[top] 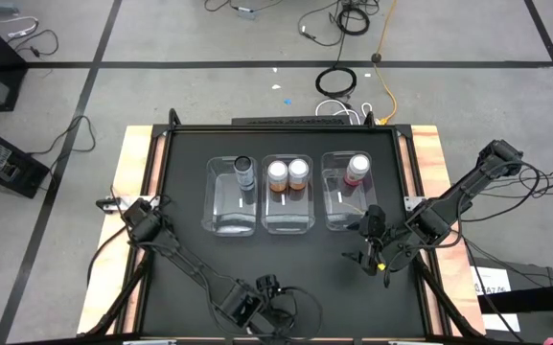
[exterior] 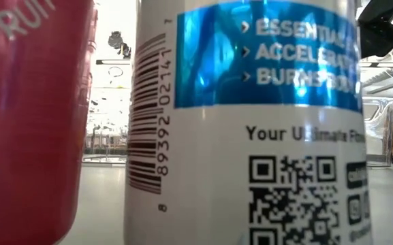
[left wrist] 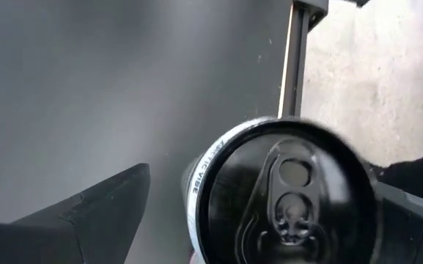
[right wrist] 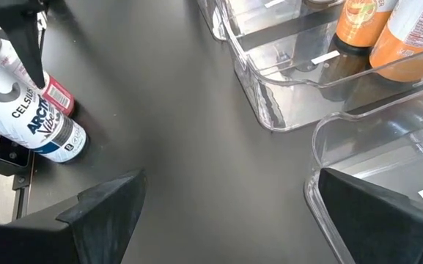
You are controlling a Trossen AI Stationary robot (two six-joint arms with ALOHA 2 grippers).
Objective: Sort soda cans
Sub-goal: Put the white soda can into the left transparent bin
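Observation:
A white and silver can with a dark top stands at the table's near edge. A pink can stands right beside it. Both fill the low view, the white can next to the pink can. My left gripper is open, coming down over the white can with one finger on each side. My right gripper is open and empty in front of the right bin. In the bins stand a dark grey can, two orange cans and a pink can. My left gripper stands over the white can from above. One finger is clear of the can's side. The other finger lies close to the can's rim, and I cannot tell whether it touches.
Three clear plastic bins stand side by side in the middle of the black table: left bin, middle bin and right bin. A table frame post and the near edge are close to the left gripper. Cables lie on the floor beyond.

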